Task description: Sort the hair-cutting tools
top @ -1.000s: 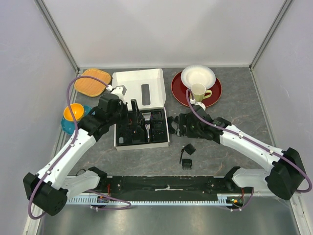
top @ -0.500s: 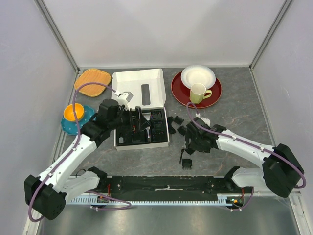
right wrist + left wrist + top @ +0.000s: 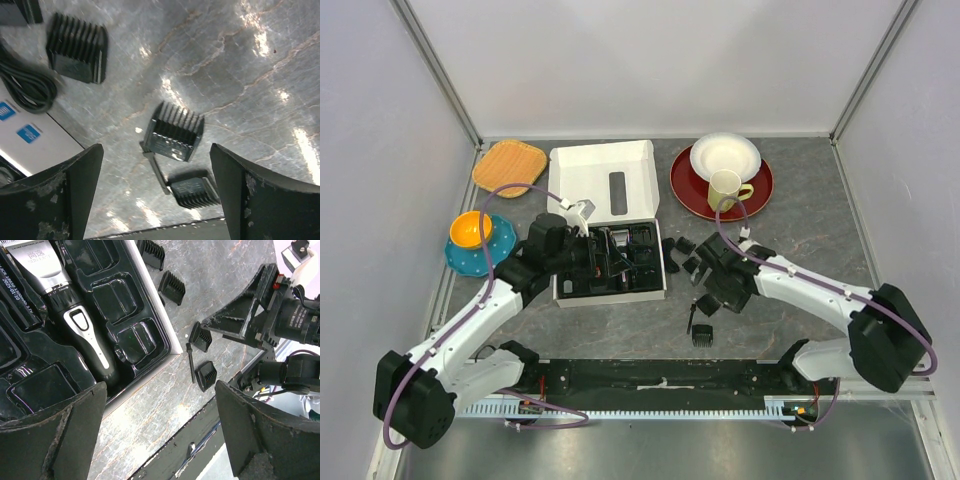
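While the clipper point(image 3: 75, 315) lies in the black tray point(image 3: 135, 342) of the box point(image 3: 600, 170), combs point(image 3: 173, 134) and a thin brush point(image 3: 156, 172) lie on the table point(image 3: 240, 75) beside it, a black cable point(image 3: 25, 87) nearby; left gripper point(image 3: 157, 405) and right gripper point(image 3: 155, 165) hover above, jaws spread, empty.

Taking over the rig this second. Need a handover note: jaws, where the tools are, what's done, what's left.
Left gripper: jaws open, empty, over the edge of the black tray.
Right gripper: jaws open, empty, above a comb attachment.
Done: clipper lies in the tray.
Left: comb attachments and brush lie loose on the table, to the right of the tray.
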Controlling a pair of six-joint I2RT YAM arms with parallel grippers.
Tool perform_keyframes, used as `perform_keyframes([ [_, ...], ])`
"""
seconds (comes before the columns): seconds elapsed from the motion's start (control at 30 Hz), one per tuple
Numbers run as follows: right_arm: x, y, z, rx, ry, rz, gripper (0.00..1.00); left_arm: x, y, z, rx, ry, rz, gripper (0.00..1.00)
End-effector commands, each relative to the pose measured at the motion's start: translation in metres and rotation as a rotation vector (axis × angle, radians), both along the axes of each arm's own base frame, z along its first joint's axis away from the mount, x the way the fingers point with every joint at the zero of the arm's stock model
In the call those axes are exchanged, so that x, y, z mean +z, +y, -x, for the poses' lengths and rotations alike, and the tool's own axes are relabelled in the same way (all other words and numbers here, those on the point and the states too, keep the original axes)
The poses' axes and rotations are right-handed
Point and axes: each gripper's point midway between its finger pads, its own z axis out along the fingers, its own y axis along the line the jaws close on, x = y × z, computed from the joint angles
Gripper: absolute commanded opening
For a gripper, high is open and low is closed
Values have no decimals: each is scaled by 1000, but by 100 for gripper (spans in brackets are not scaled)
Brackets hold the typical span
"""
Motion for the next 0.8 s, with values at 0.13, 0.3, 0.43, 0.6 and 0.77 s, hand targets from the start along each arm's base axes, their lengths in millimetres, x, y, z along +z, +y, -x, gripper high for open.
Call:
perform_keyframes([
  [0.13, -7, 2, -14, -142, 65, 71, 91, 15, -1, -6, 19, -55, 31, 95],
  [0.3, -21, 1, -5, -150, 124, 90, 89, 14, 0, -6, 26, -56, 27, 94],
  [0.43, -26, -1, -1, -157, 142, 96, 85, 13, 1, -7, 29, -54, 24, 94],
  [0.6, -32, -3, 3, -157, 162, 110, 79, 11, 1, -7, 30, -45, 20, 94],
  [0.77, -38, -1, 8, -142, 191, 103, 75, 8, 2, -7, 40, -40, 12, 94],
])
